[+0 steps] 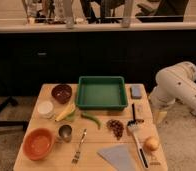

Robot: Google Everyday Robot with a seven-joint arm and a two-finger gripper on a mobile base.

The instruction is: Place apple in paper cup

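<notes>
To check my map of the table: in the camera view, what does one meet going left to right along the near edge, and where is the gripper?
From the left: orange bowl, metal cup, fork, grey cloth, apple. The gripper hangs beside the right edge of the table, below the white arm.

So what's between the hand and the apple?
Camera view: nothing but a bare strip of table. The hand hangs beside the table's edge, behind the apple.
</notes>
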